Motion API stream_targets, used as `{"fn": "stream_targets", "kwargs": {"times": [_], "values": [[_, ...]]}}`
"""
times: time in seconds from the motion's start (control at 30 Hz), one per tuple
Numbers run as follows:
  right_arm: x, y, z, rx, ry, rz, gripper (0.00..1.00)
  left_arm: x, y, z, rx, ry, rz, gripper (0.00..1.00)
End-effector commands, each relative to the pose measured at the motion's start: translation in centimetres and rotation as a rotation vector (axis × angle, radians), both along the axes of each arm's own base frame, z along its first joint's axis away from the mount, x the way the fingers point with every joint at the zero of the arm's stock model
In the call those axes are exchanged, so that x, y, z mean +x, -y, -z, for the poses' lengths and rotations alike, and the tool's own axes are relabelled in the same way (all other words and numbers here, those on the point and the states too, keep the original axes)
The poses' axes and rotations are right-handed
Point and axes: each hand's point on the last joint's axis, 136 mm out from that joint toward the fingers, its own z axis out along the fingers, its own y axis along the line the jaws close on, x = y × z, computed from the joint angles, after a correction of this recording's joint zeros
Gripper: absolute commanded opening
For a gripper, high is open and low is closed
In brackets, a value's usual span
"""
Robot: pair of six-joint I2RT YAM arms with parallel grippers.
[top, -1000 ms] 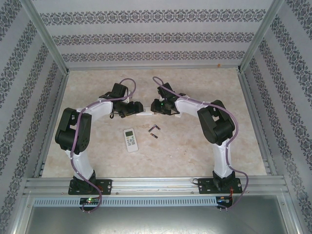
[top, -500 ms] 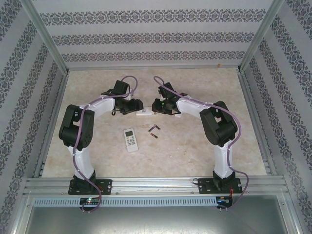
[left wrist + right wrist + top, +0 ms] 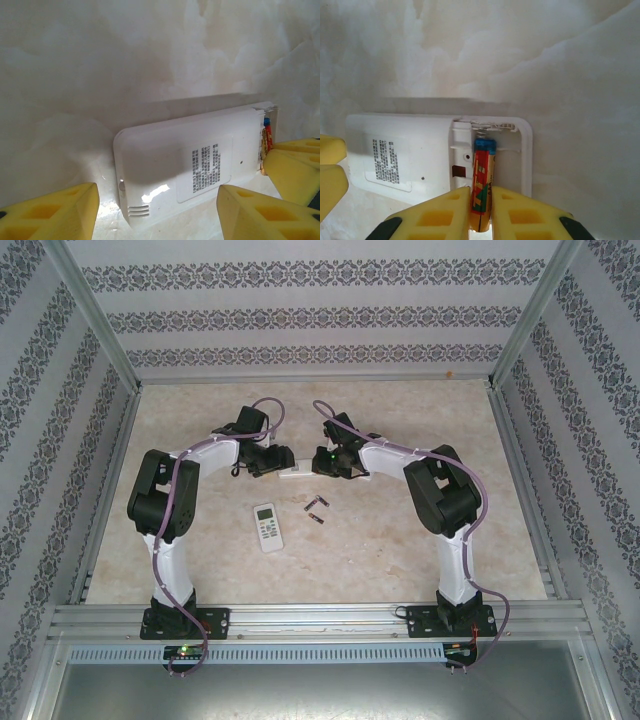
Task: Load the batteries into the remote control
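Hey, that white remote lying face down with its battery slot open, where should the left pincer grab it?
Probably across the long edges of the remote, near the printed label, coming from above at its closed end. It lies flat, so only the edges offer a hold, and the right pincer holds a battery in the slot at the other end.

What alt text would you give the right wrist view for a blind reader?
The right gripper pinches a red-and-orange battery, its blue end toward the spring in the open compartment of a white remote. The remote lies back up on a marbled table.
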Motion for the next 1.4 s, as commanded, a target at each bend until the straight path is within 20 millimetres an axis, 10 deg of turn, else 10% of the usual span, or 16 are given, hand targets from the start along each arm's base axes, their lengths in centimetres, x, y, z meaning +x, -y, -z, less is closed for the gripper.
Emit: {"fn": "stream_targets", "kwargs": {"times": [0.0, 0.63, 1.07, 1.37], "values": [[0.3, 0.4, 1.2, -0.021, -0.02, 0.006, 0.16, 0.2, -0.6, 0.7, 0.032, -0.013, 0.005, 0.64], [0.1, -0.2, 4.4, -0.255, 0.11, -0.118, 0.11, -0.1, -1.7, 3.8, 0.11, -0.07, 0.005, 0.49], [1.2, 0.1, -3.3, -0.051, 0.131, -0.047, 0.29, -0.1, -1.5, 3.2, 0.09, -0.063, 0.001, 0.49], [1.1, 0.3, -1.9, -0.065, 0.111, -0.039, 0.17, -0.1, -1.4, 3.2, 0.084, -0.061, 0.003, 0.49]]}}
